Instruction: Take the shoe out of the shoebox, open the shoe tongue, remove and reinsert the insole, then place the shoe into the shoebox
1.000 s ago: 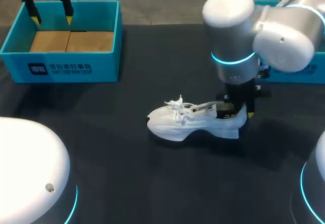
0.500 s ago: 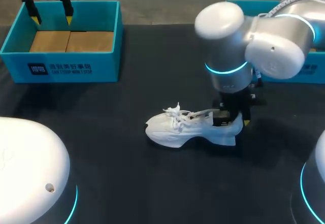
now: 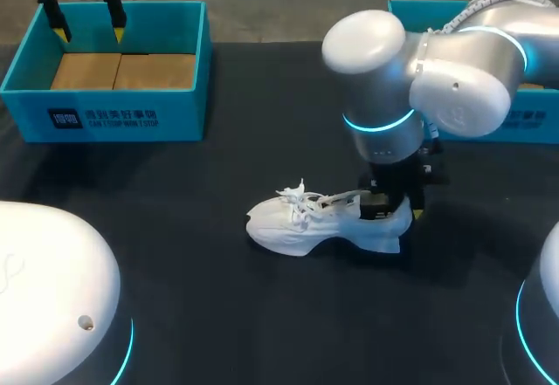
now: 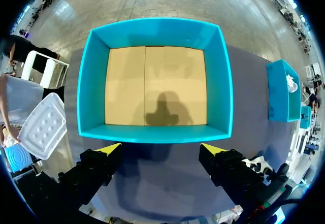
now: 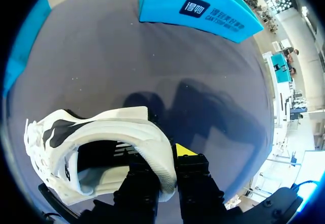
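Nearest me on the dark bench (image 3: 218,315), the white shoe (image 3: 323,223) lies out of any box, sole down, toe toward my left and laces loose. My right hand (image 3: 393,206) is clamped on its heel: in the wrist view one finger sits inside the opening and the other outside, with the heel wall of the shoe (image 5: 101,132) pinched between them at my right hand (image 5: 165,168). I judge that this grip leaves the tongue and the insole free to be worked. Farther off stands the right box (image 3: 533,119), blue, with a dark label (image 5: 195,6) and white print on its side. At the far left is the left box (image 3: 105,119), with a similar label and only a brown cardboard floor inside. My left hand (image 3: 87,29) hangs above its far wall with fingers apart, holding nothing, probably parked clear of the work.
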Motion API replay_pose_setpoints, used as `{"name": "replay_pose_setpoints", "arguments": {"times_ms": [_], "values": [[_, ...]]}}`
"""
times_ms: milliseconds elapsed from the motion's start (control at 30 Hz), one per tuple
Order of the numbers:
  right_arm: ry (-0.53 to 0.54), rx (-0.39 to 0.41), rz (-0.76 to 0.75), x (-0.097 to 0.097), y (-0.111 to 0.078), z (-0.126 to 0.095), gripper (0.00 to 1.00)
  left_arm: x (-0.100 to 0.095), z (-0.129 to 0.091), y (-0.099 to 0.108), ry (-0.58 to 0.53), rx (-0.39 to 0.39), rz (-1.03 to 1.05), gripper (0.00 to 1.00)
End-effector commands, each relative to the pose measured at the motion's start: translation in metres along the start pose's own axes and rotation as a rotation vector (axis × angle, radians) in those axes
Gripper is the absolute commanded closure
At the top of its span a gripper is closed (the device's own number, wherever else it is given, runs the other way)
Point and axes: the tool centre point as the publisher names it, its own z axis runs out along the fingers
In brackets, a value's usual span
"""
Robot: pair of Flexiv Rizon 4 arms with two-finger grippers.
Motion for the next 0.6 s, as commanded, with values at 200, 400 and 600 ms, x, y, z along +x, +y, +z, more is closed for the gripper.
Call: {"name": "replay_pose_setpoints", "arguments": {"times_ms": [200,400,600], "values": [[-0.004,0.017,-0.010,0.012,0.000,0.005,1.00,0.000,0.000,0.000,-0.001,0.000,0.000,0.00],[0.005,0.029,-0.025,0.013,0.002,0.014,1.00,0.000,0.000,0.000,-0.001,0.000,0.000,0.00],[0.041,0.016,-0.043,0.013,0.003,0.020,1.00,0.000,0.000,0.000,-0.001,0.000,0.000,0.00]]}}
